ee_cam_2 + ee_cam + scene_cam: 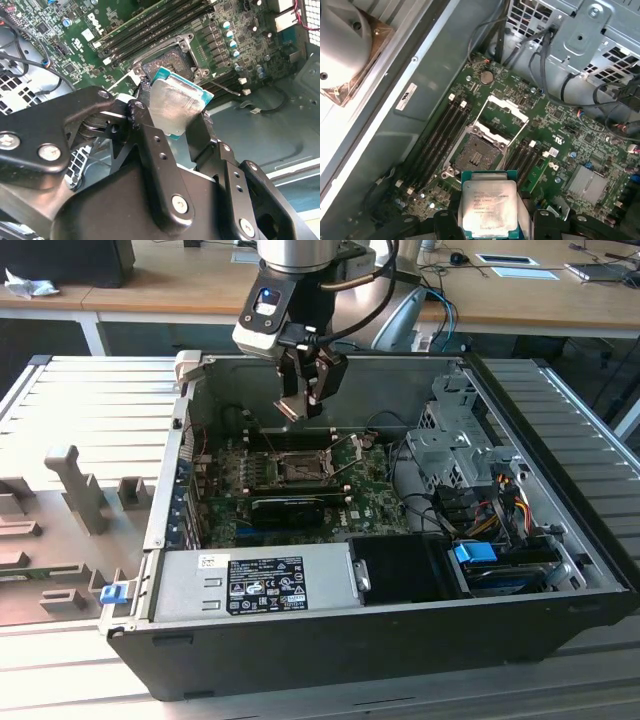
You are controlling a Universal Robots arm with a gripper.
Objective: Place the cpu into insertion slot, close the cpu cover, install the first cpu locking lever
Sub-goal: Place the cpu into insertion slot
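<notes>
My gripper (pixel 303 398) hangs over the open computer case, shut on the cpu (pixel 290 409), a thin square chip with a pale silver top. In both wrist views the cpu (pixel 489 207) (pixel 174 106) sits between the black fingers (pixel 445 223) (pixel 156 150), above the board. The insertion slot (pixel 476 156) (pixel 167 59) (pixel 298 469) lies bare on the green motherboard beneath and a little ahead of the chip. The cpu cover (pixel 503 114) stands swung up on its hinge at the socket's right edge in the exterior view. A thin wire lever (pixel 225 88) sticks out beside the socket.
Memory slots (pixel 436 145) flank the socket. A drive cage (pixel 455 440) with cables stands at the exterior view's right, and a power supply (pixel 255 585) along the case's near wall. A black card (pixel 290 506) lies in front of the socket. Grey fixtures (pixel 75 490) stand left of the case.
</notes>
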